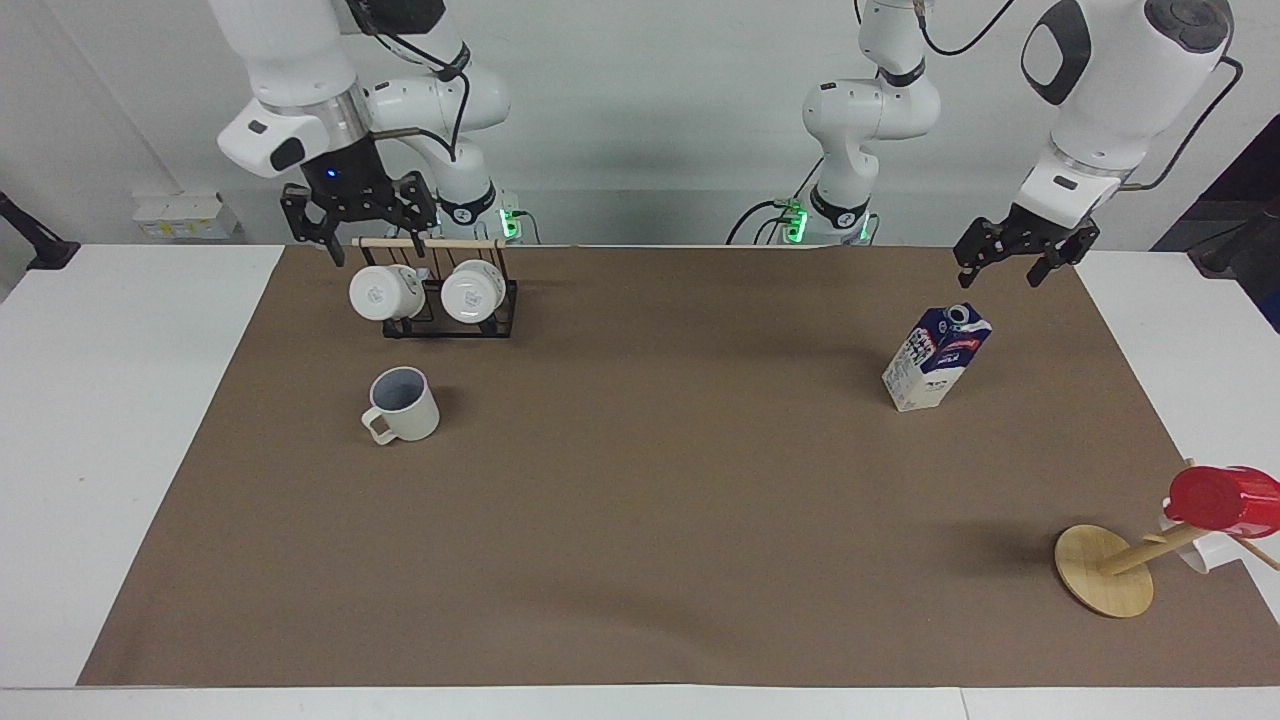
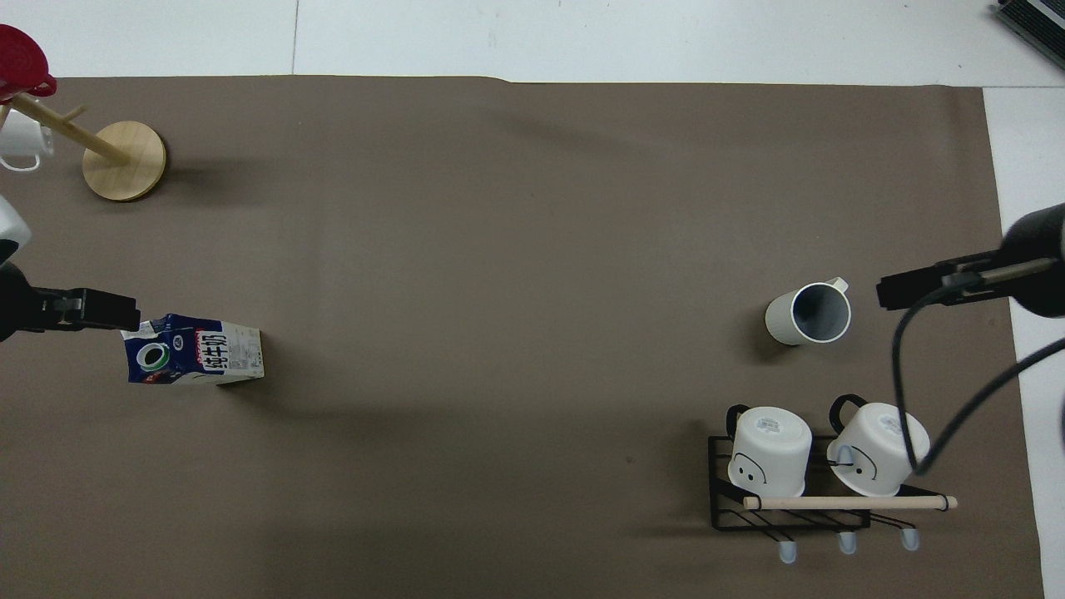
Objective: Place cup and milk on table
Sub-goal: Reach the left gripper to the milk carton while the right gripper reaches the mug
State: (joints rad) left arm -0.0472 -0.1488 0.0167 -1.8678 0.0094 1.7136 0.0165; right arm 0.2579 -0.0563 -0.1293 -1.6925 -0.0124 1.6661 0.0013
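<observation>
Jaws empty and spread, milk [image 1: 936,358] label unreadable

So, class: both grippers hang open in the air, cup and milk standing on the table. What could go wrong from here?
1. The right gripper hangs high up, to one side of the black rack with its two white mugs; moving toward the cup, it might clip them.
2. The milk is tall and narrow; the left gripper, raised near it, could tip it with an off-centre approach.
</observation>
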